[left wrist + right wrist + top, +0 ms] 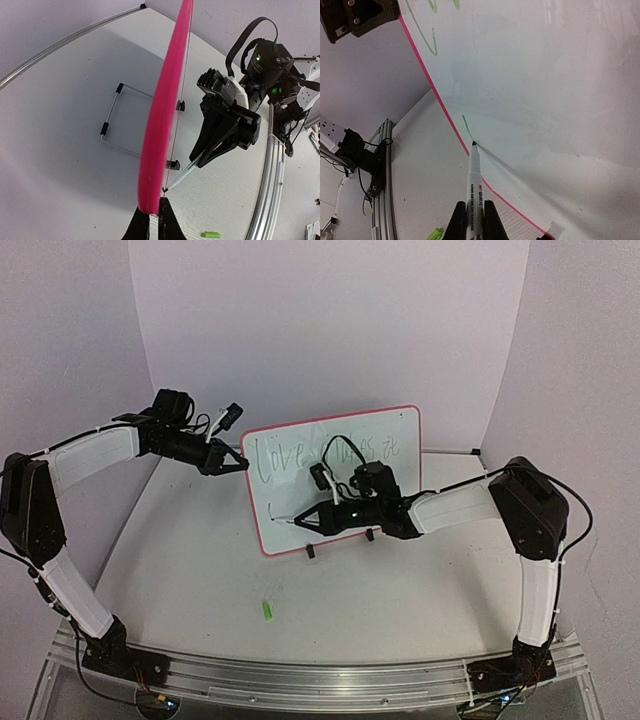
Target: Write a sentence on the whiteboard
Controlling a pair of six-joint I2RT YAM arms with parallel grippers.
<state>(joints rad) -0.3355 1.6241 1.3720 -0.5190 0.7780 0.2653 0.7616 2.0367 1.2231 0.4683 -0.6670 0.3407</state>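
The whiteboard (400, 445) with a red-pink rim stands upright mid-table on two black feet. The sentence (275, 458) shows as one greenish line across the top, partly hidden by my right arm's cable. My left gripper (243, 462) is shut on the board's upper left edge, seen as the pink rim (165, 110) between my fingers (154, 220). My right gripper (318, 517) is shut on a white marker (474, 185). Its tip touches the board low on the left, at the end of a short green stroke (466, 129).
A green marker cap (267, 610) lies on the table in front of the board and also shows in the left wrist view (210, 234). A wire stand (112, 115) props the board from behind. White walls enclose the table on three sides.
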